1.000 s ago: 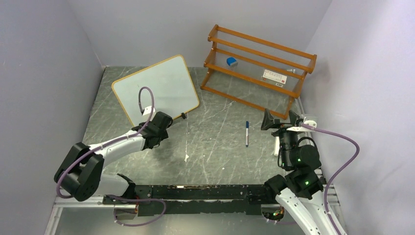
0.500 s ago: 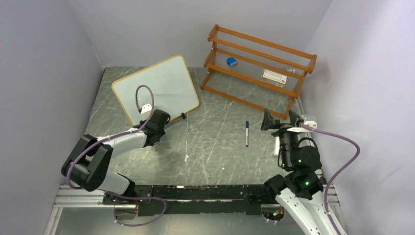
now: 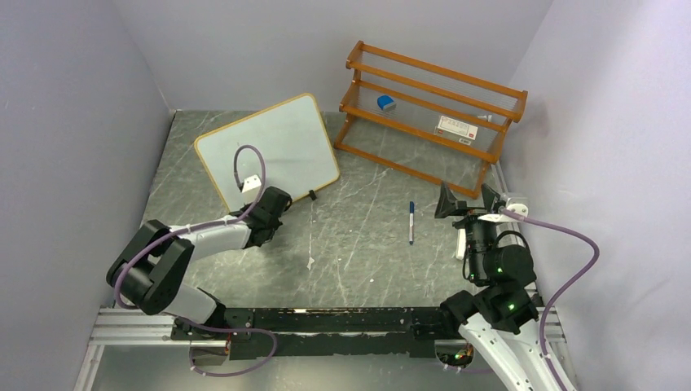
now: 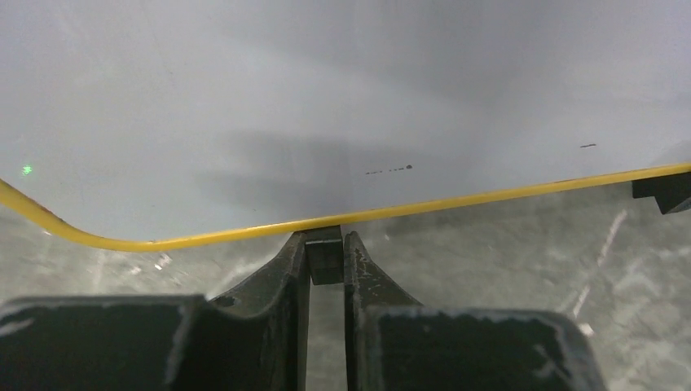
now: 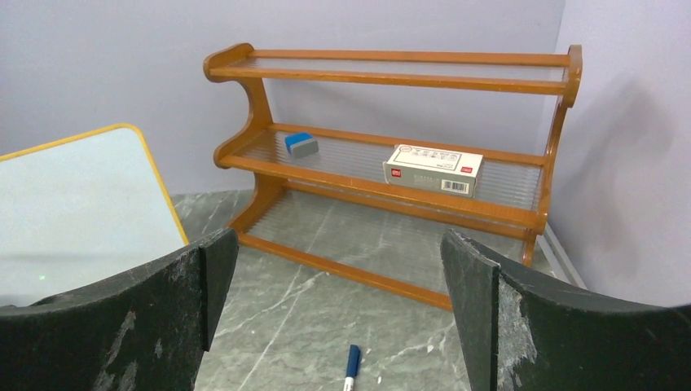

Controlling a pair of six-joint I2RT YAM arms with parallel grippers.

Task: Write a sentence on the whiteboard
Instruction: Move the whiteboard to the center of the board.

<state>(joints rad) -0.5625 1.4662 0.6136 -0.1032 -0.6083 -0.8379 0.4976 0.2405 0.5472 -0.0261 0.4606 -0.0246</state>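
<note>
The grey marbled table (image 3: 358,244) carries a wooden rack (image 5: 391,79) at its far right. The whiteboard (image 3: 269,147) is at the far left, turned at an angle to the table's edges, its right corner near the rack's left end.

The left arm is folded, with its elbow low near the base. Its white forearm reaches forward and right to the board's near edge. There the left gripper (image 4: 326,244) has its two fingers pinched on a small black foot (image 4: 324,265) clipped to the yellow frame. A second foot (image 3: 312,195) sits further right on that edge.

The right arm stands upright over its base at the table's right side, wrist level and pointed at the rack. The right gripper (image 5: 338,239) hangs above the table with its jaws spread wide and nothing between them.

A blue-capped marker (image 3: 411,221) lies on the table between the arms, nearer the right one. On the rack's middle shelf rest a white box (image 5: 433,169) and, to its left, a blue eraser (image 5: 301,144).
</note>
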